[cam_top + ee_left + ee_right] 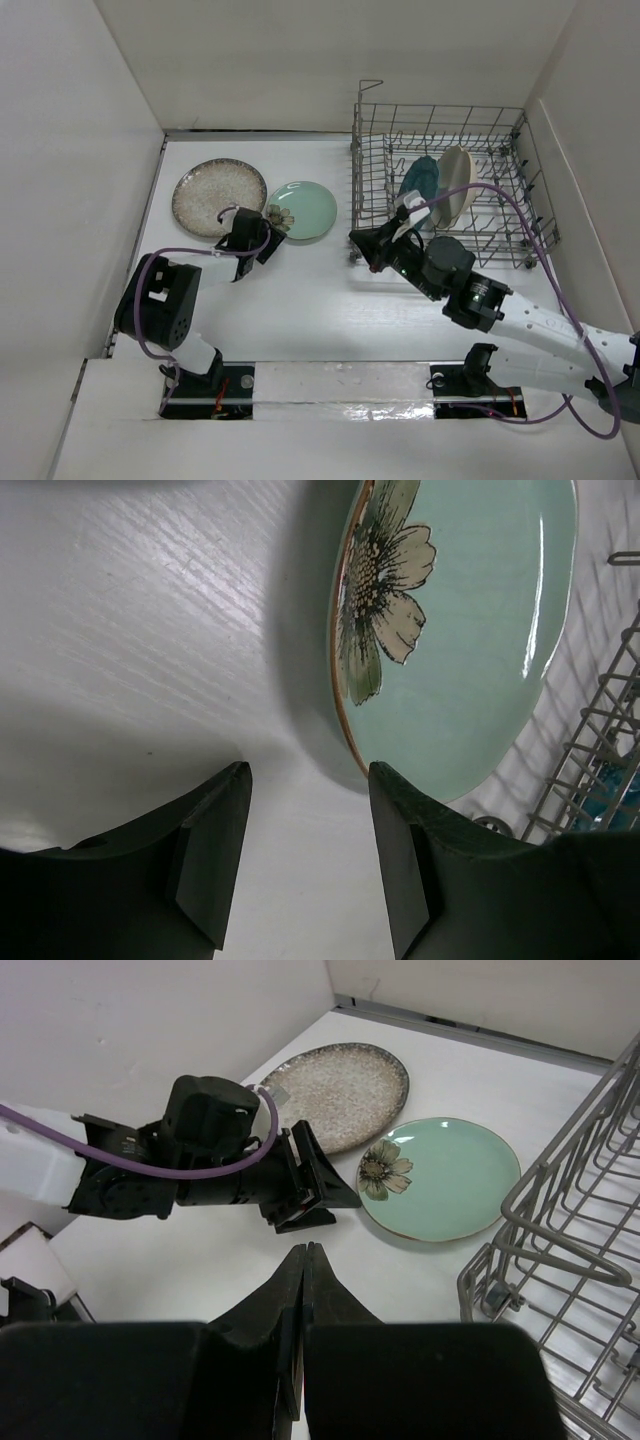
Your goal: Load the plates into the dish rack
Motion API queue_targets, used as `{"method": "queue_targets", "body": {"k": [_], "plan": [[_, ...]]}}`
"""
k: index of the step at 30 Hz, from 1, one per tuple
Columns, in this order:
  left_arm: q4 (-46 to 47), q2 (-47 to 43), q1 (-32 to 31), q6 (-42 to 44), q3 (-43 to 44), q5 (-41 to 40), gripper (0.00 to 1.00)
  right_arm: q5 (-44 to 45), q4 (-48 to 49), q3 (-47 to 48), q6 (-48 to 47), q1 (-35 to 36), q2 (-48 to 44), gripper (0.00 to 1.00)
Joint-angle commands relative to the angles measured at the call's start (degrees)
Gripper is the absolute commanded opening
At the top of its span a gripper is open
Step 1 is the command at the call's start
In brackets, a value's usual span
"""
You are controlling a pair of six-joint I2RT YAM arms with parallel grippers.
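- standing at the back right of the white surface (300, 320), the dish rack (440, 118) holds two plates on edge among its tines.
- the dark teal plate (418, 180) sits left of the cream plate (456, 178). both lean, close side by side; whether they touch is unclear.
- two more plates lie flat on the surface outside the rack. the mint green plate (305, 210), with its flower motif, is just left of the rack. the speckled beige plate (215, 197) is further left, and their rims are close together.
- the left jaws are spread and empty, low over the surface, with one tip just beside the mint green plate's rim near the flower.
- the right jaws are pressed together, holding nothing, just outside the rack's near left corner.
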Motion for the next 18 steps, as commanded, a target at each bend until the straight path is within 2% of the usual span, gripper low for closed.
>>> {"method": "queue_targets", "body": {"k": [1, 18], "plan": [[5.47, 1.07, -0.2, -2.85, 0.83, 0.39, 0.47, 1.83, 2.86, -0.34, -0.39, 0.32, -1.79, 0.0], [10.4, 9.94, -0.72, -6.19, 2.94, -0.93, 0.38, 3.76, 3.66, -1.22, -1.0, 0.32, -2.67, 0.0]]}}
